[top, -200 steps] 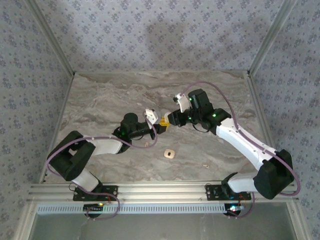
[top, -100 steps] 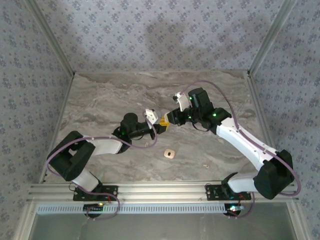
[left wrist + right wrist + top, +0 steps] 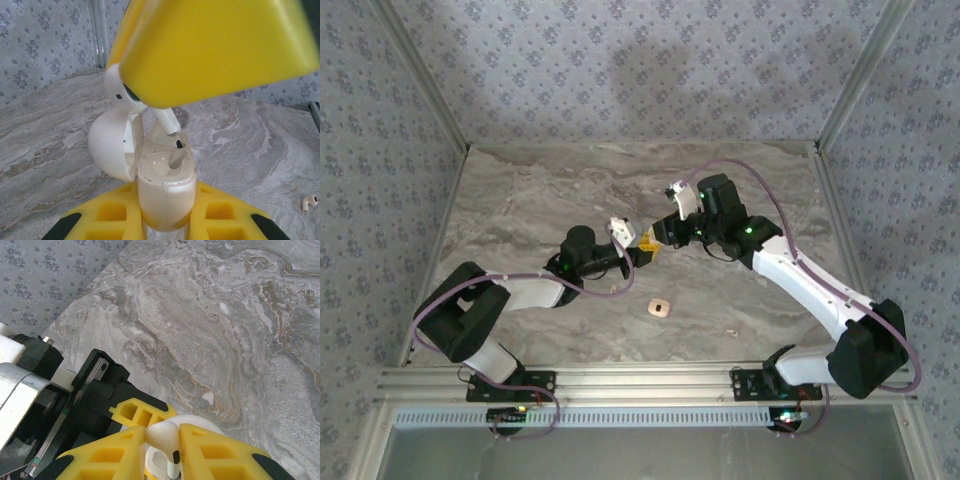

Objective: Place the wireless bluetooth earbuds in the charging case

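My left gripper [image 3: 165, 212] [image 3: 637, 251] is shut on the white charging case [image 3: 166, 185], held upright with its lid [image 3: 111, 147] swung open to the left. Both sockets inside the case look vacant. Just above it, my right gripper [image 3: 162, 440] [image 3: 660, 236] is shut on a white earbud [image 3: 170, 436]. In the left wrist view that earbud [image 3: 165, 119] hangs with its stem pointing down, the tip right over the far socket. The case's white rim [image 3: 202, 421] peeks out below the right fingers. A second earbud [image 3: 310, 201] [image 3: 729, 331] lies loose on the marble.
A tan rounded square [image 3: 659, 308] lies on the table in front of the grippers. A small pale speck [image 3: 613, 288] rests near the left arm and a white fleck [image 3: 208, 398] beyond the case. Metal frame posts and patterned walls ring the marble top [image 3: 540, 190].
The right gripper has shifted slightly up and toward the far side with the earbud in it. The left arm and the case have stayed put.
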Controlling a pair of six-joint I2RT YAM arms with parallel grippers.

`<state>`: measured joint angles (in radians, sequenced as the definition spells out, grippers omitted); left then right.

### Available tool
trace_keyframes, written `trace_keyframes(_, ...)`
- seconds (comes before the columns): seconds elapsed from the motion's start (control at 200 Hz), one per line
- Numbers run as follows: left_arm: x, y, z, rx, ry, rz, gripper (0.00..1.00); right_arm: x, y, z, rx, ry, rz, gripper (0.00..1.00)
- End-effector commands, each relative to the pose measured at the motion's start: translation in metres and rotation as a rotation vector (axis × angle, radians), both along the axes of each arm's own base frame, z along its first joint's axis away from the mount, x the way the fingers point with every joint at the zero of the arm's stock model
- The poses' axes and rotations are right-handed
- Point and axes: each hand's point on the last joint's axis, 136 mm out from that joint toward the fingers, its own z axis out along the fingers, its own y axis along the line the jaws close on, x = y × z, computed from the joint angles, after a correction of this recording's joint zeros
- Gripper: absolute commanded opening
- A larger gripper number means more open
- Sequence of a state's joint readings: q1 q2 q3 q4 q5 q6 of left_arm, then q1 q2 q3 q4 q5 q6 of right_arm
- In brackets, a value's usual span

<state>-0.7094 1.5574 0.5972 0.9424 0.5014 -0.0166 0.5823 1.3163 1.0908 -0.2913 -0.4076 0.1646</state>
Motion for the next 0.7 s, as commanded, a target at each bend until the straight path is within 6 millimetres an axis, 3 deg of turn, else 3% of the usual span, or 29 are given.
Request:
trace_keyframes(0.0,-0.004,0.000,0.031,-0.082,-0.050,-0.011,0.10,0.000,-0.003,0.005,0.013,-0.019,-0.008,0.26)
trace_keyframes(0.47,0.003,0.001,0.048,-0.160,-0.036,0.010,0.10,-0.001,-0.005,0.000,0.018,-0.015,-0.013,0.26)
trace_keyframes(0.695,0.002,-0.001,0.047,-0.161,-0.024,0.000,0.10,0.002,-0.004,0.014,0.047,-0.056,-0.022,0.26)
